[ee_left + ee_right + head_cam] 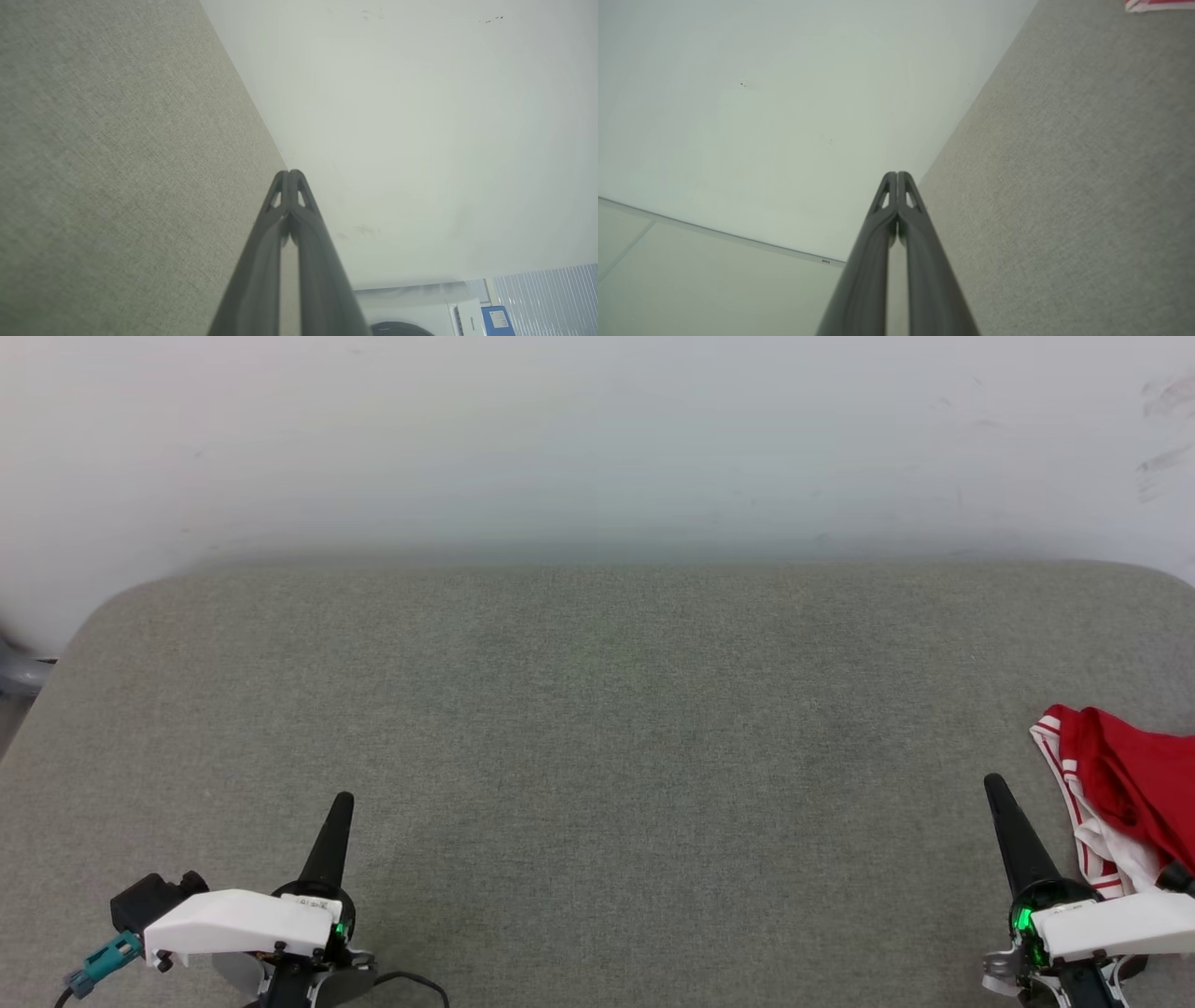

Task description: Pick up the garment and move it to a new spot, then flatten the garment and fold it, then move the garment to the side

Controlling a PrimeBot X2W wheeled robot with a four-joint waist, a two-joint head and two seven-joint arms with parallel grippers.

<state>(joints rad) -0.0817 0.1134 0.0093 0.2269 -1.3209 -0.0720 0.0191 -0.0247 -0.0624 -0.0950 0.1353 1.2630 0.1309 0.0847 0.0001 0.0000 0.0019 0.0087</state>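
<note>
Left side first: the grey fabric worktop (597, 709) has a rounded far corner, up and to the left of the left tool (344, 798). That tool sits low over the near edge with its two dark fingers pressed together into one point, aimed at the far edge. The left wrist view shows the same thing, tips touching, with the worktop's far edge meeting the pale wall (597, 448) just past them.

Between the two tools it's a wide stretch of plain grey fabric, and the same goes ahead of both tips all the way to the wall.

The right tool (992, 782) mirrors the left one: fingers shut tight together, holding nothing, pointing at the far edge. Just to its right is the garment (1134, 784), a bunched red heap with white and striped trim, running from ahead of the tip to alongside the wrist. It's cut off by the right border. The fingers are apart from it; can't tell if the cloth touches the wrist housing.
</note>
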